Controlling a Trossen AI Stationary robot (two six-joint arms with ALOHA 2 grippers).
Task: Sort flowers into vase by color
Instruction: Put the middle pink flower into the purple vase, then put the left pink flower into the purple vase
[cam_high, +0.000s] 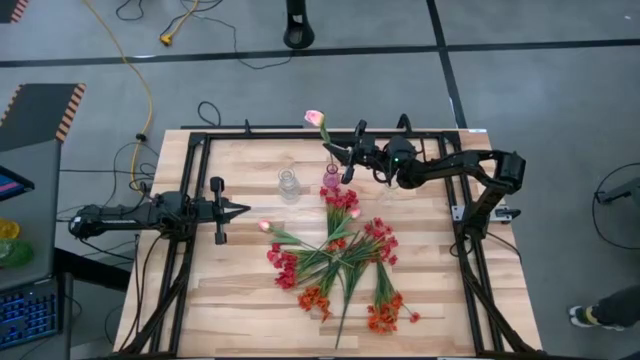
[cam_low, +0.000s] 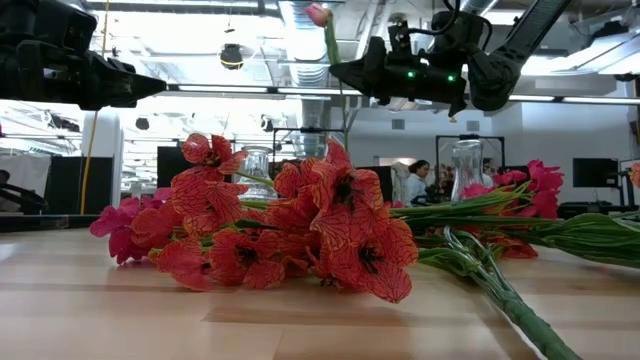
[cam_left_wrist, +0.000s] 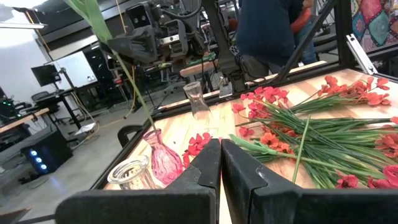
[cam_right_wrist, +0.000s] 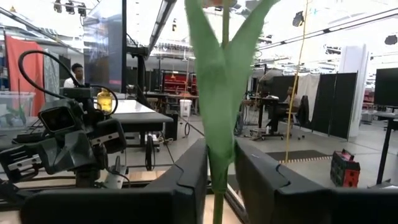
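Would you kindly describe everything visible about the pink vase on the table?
The pink vase is small, of translucent pink glass by its look, with a round belly and a narrow neck. It stands upright near the table's far edge, between a clear vase and the right gripper. A pale pink flower stands in it, its green stem rising from the neck between the gripper's jaws. Red flowers lie just in front of it.
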